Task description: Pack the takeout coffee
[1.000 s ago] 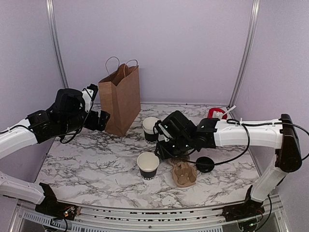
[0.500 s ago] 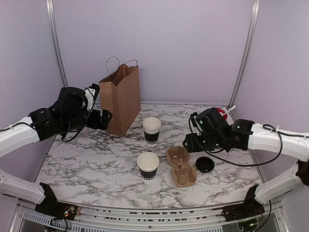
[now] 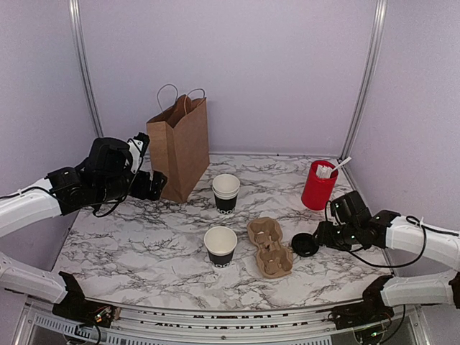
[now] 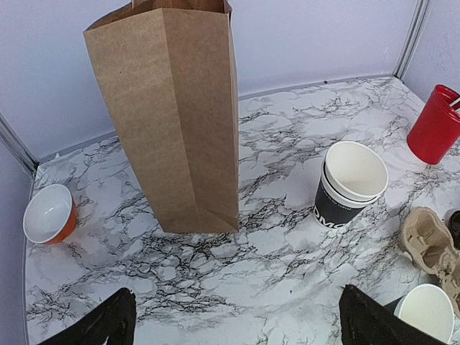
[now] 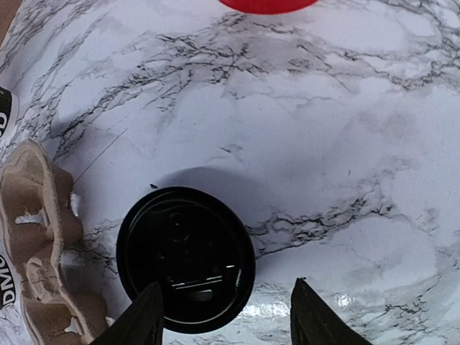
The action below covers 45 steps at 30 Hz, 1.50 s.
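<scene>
Two arms of mine work this marble table point(image 3: 129, 244), and the right one has changed most. A second ago it reached over the middle, above the cardboard carrier point(image 3: 269, 246). Now it is drawn back low along the right edge, which uncovers the red cup point(image 3: 317, 188) at the back right. My left arm has barely shifted and hangs by the brown paper bag point(image 3: 180, 147), which stands upright at the back left as before. Nothing else on the table has moved.

My left gripper point(image 4: 236, 305) is spread wide with nothing in it, facing the bag's base. My right gripper point(image 5: 226, 291) is spread too and empty, a finger on either side of the near rim of the black lid point(image 5: 185, 259). I cannot tell whether they touch it.

The carrier lies flat, right of centre. Behind it and to the left is the stack of white-rimmed cups point(image 3: 225, 192). The takeout coffee cup point(image 3: 221, 246) stands upright at front centre, just left of the carrier. It is small and black, white inside, with white lettering near its base, and it is lidless. Its lid lies flat on the marble on the other side of the carrier, close to the carrier's right edge.
</scene>
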Tool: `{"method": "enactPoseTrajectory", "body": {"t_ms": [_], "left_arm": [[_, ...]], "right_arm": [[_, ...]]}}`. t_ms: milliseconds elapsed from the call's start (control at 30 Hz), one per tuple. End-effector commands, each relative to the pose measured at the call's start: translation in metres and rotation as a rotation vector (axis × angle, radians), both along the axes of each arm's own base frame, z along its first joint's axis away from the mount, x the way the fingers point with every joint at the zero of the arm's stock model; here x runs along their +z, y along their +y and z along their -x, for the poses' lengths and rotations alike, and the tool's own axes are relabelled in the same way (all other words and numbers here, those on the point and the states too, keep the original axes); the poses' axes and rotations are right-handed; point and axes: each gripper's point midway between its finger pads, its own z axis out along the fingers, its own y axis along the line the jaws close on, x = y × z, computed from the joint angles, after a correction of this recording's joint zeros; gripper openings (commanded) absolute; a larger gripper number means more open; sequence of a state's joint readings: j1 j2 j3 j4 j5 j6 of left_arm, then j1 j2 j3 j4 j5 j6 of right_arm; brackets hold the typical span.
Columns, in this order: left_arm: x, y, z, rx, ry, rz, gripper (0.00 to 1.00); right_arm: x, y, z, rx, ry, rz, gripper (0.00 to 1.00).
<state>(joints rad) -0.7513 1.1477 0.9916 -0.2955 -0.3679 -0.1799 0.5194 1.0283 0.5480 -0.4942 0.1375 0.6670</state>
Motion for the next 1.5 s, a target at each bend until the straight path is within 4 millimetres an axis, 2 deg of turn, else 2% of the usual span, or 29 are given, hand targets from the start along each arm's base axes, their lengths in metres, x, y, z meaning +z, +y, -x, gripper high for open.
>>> {"method": "enactPoseTrajectory", "body": {"t_ms": [0, 200, 333, 400, 700, 900, 1100, 1233, 1333, 1467], "left_arm": [[0.009, 0.005, 0.001, 0.016, -0.039, 0.035, 0.99], [0.009, 0.009, 0.003, 0.023, -0.047, 0.042, 0.99], [0.008, 0.009, 0.004, 0.023, -0.043, 0.043, 0.99], [0.008, 0.008, 0.004, 0.021, -0.040, 0.049, 0.99], [0.005, 0.003, 0.004, 0.005, -0.021, 0.076, 0.99], [0.006, -0.005, 0.006, -0.025, -0.004, 0.106, 0.99], [0.017, -0.016, 0.010, -0.075, 0.011, 0.170, 0.99], [0.022, -0.028, 0.016, -0.118, 0.050, 0.252, 0.99], [0.026, -0.043, 0.020, -0.159, 0.089, 0.352, 0.99], [0.030, -0.064, 0.027, -0.232, 0.132, 0.474, 0.99]], "right_arm": [[-0.002, 0.005, -0.009, -0.038, -0.025, -0.167, 0.58], [-0.025, 0.002, -0.007, -0.063, 0.006, -0.252, 0.57], [-0.034, 0.005, -0.007, -0.068, 0.017, -0.285, 0.53], [-0.036, 0.007, -0.007, -0.067, 0.020, -0.297, 0.45], [-0.039, 0.010, -0.010, -0.060, 0.022, -0.303, 0.24], [-0.030, 0.008, -0.015, -0.067, 0.003, -0.286, 0.06], [-0.002, -0.005, -0.021, -0.104, -0.070, -0.242, 0.00], [0.031, -0.006, -0.028, -0.086, -0.155, -0.235, 0.00], [0.062, 0.003, -0.033, -0.042, -0.228, -0.254, 0.00], [0.099, 0.031, -0.037, 0.030, -0.315, -0.239, 0.00]]}}
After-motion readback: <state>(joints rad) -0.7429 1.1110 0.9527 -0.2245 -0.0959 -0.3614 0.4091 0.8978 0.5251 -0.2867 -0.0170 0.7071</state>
